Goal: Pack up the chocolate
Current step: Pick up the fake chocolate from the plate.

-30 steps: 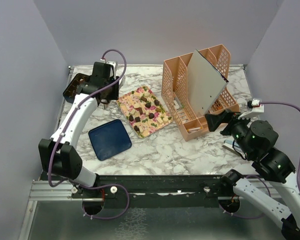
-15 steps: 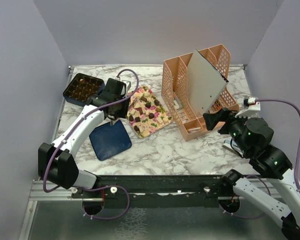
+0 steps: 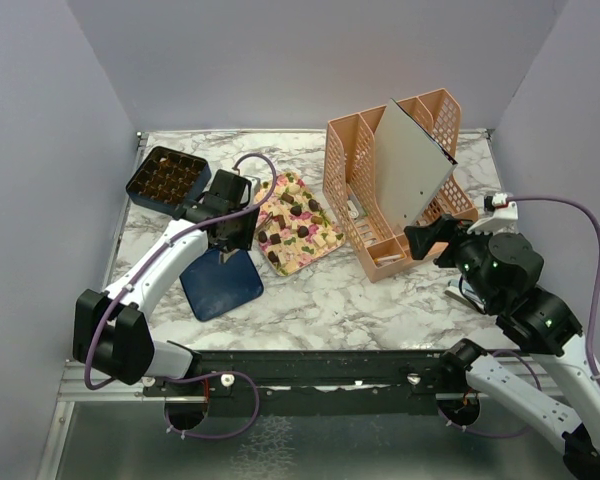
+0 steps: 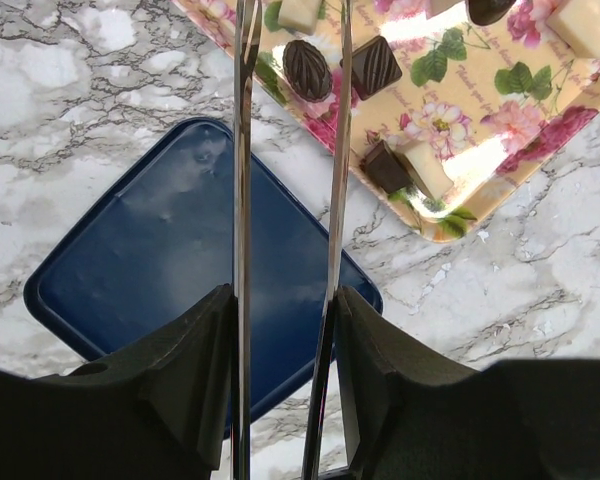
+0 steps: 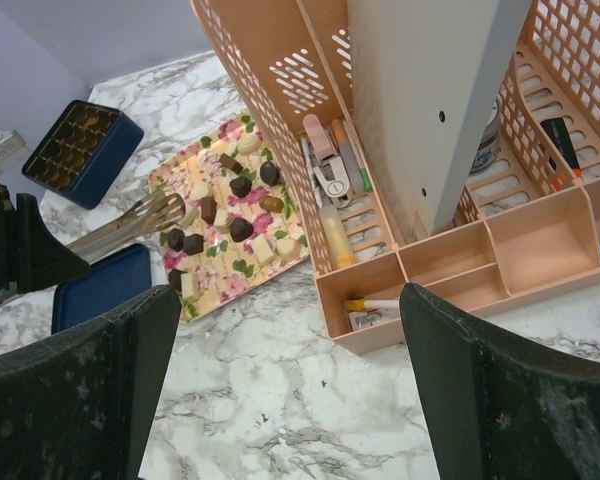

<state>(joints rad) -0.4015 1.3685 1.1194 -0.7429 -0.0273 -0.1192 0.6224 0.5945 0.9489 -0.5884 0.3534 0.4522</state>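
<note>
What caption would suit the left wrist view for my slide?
Left gripper holds metal tongs above the blue lid, their arms extending over the chocolate on the floral tray.

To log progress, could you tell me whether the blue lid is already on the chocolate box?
No: the blue lid lies flat on the table, apart from the open box at the far left corner.

Open marble up front, clutter behind and to the right
The tabletop (image 3: 330,300) is bare along the near middle, between the blue lid (image 3: 225,288) and the tall peach organizer (image 3: 365,215), which walls off the right rear. The left arm (image 3: 165,262) slants over the lid, and the tongs (image 4: 243,150) in the left fingers (image 4: 185,385) reach over the tray's (image 3: 298,266) near-left edge. The blue box (image 3: 163,180) fills the far left corner.
</note>
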